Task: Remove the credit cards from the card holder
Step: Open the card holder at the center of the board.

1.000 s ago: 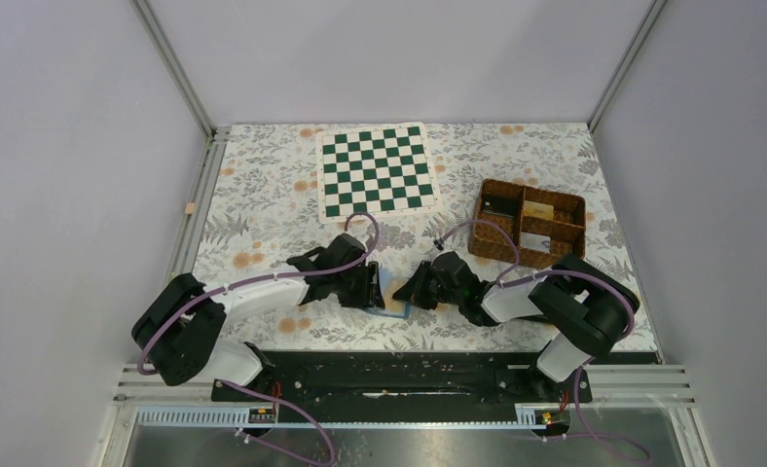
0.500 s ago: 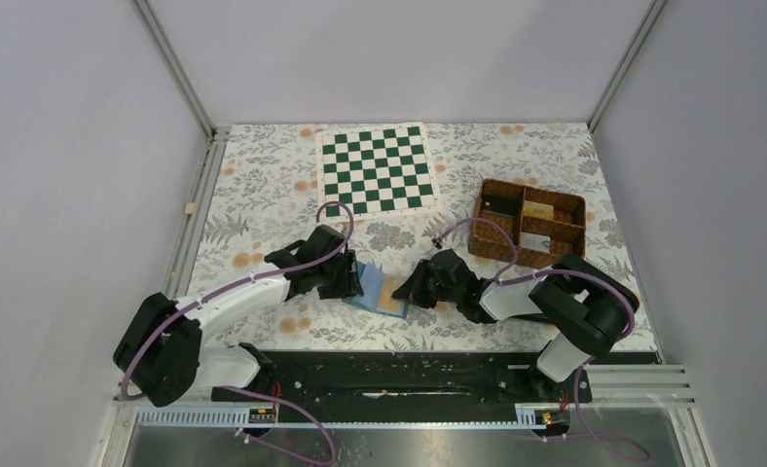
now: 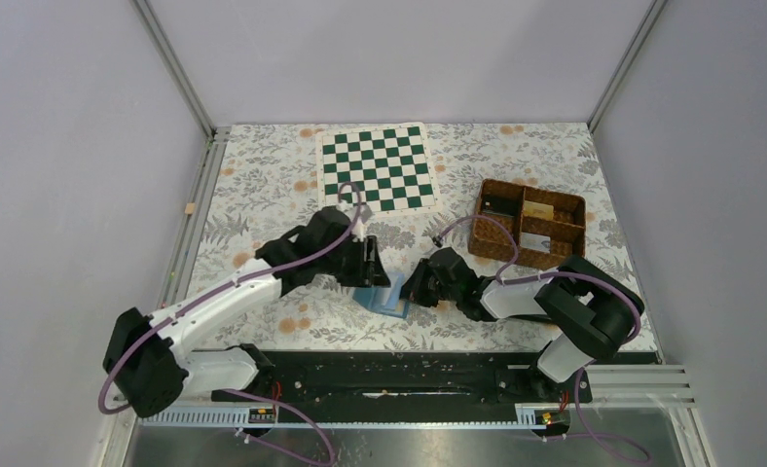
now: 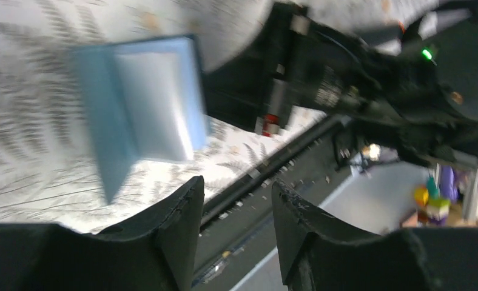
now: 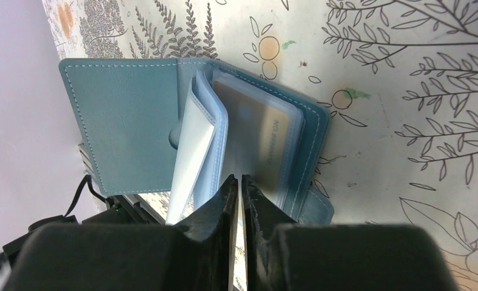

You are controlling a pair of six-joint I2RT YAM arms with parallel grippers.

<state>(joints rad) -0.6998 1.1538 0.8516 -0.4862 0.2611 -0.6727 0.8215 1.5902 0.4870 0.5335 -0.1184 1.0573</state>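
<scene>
The blue card holder lies open on the flowered table, its pale inner leaves standing up. A tan credit card sits in a clear pocket on its right half. My right gripper is pinched nearly shut on the near edge of an inner leaf. From above, the card holder lies between both arms, with the right gripper at its right side. My left gripper hovers just behind it. In the left wrist view the left gripper is open and empty, with the card holder ahead of it, apart.
A green-and-white chequered board lies at the back centre. A brown wicker basket with compartments stands behind the right arm. The black rail carrying the arm bases runs along the near edge.
The left gripper pulled left, spreading the holder flat, then swung back right and further from me above it. The holder now stands partly folded. The right gripper stayed put.
</scene>
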